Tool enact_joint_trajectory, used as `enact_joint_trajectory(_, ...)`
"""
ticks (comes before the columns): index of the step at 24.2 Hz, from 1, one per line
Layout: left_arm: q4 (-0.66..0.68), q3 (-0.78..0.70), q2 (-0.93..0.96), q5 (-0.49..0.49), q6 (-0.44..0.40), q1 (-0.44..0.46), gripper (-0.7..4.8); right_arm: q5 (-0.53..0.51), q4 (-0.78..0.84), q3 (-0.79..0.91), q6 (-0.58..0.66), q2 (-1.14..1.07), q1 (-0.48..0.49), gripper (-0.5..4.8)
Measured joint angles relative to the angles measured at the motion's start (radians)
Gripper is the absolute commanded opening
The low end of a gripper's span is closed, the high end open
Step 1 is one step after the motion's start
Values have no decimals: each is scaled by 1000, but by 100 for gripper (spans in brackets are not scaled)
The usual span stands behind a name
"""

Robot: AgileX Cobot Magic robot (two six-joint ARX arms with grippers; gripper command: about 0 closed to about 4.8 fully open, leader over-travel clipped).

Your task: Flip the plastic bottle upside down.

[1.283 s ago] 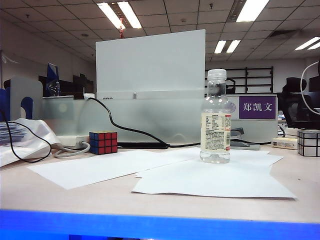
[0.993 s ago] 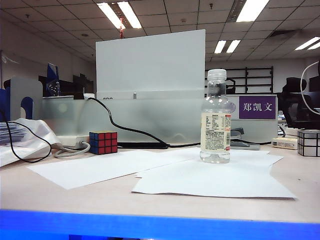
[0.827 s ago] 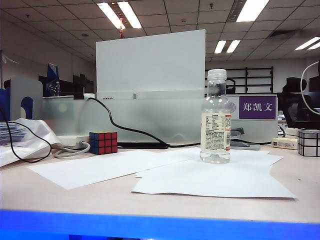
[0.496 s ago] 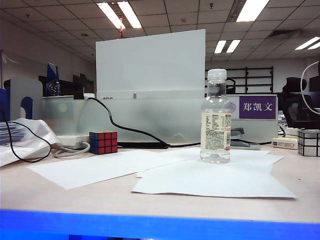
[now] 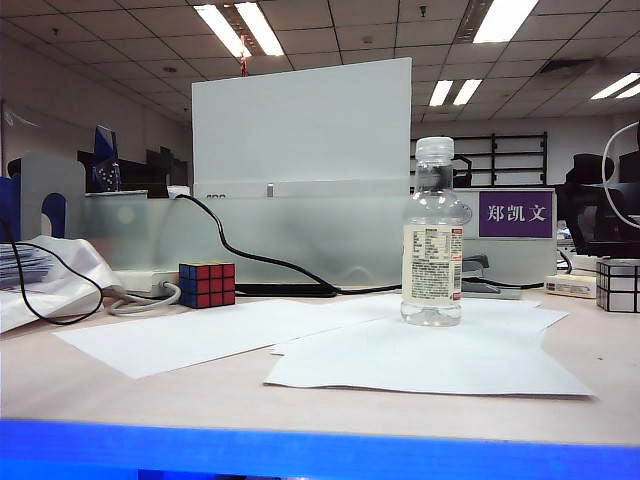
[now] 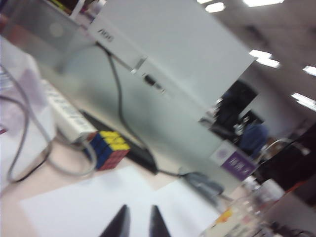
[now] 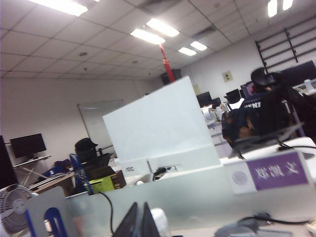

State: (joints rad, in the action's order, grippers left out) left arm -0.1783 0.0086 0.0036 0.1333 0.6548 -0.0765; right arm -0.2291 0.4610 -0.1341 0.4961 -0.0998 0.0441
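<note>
Plastic bottle (image 5: 432,235) upright in exterior view; gripper tips only wrist-visible: left gripper (image 6: 135,222), right gripper (image 7: 139,221)

plastic bottle (image 5: 432,236): one
Rubik's cube (image 5: 207,284): one
mirror cube (image 5: 617,285): one
paper sheets (image 5: 420,360): at least two, overlapping
grippers: two, left gripper (image 6: 136,223), right gripper (image 7: 139,220)

Right gripper (image 7: 138,220) at frame's lower edge, dark fingers pressed together, tips pointing up. Just behind them, white cap of the plastic bottle (image 7: 160,220). Beyond, frosted divider (image 7: 187,195) bearing a purple nameplate (image 7: 276,171), a white panel (image 7: 158,126) above it. Office ceiling lights (image 7: 148,35) overhead.
</note>
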Motion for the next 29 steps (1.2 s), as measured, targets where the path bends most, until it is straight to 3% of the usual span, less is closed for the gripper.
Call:
enact_joint_trajectory(3, -72, 0, 0, 75, 16, -4, 81, -93, 68, -51, 0, -154, 0, 95)
enact_joint_trajectory(5, -153, 1, 0, 156, 18, -30, 86, -169, 145, -143, -50, -378, -21, 221)
enact_joint_trajectory(6, -177, 2, 0, 168, 17, -49, 86, -159, 147, -179, -118, -439, -57, 326)
enact_joint_trajectory(7, -185, 2, 0, 171, 15, -71, 86, -132, 147, -213, -216, -484, -99, 393)
enact_joint_trajectory(8, -184, 1, 0, 171, 10, -82, 86, -113, 155, -245, -285, -523, -122, 456)
enact_joint_trajectory(9, -187, 1, 0, 171, -14, -95, 85, -96, 171, -287, -342, -598, -137, 479)
enact_joint_trajectory(14, -176, 40, 24, 164, -216, -98, 86, -144, 192, -414, -374, -982, -139, 479)
enact_joint_trajectory(16, -177, 44, 32, 141, -264, -98, 102, -154, 281, -448, -373, -1119, -140, 479)
enact_joint_trajectory(19, -171, 43, 34, 74, -273, -97, 124, -158, 335, -515, -368, -1279, -171, 479)
enact_joint_trajectory(24, -169, 43, 34, 71, -274, -97, 126, -162, 335, -578, -387, -1406, -257, 479)
enact_joint_trajectory(29, -170, 43, 34, 64, -275, -97, 126, -102, 336, -614, -421, -1456, -304, 479)
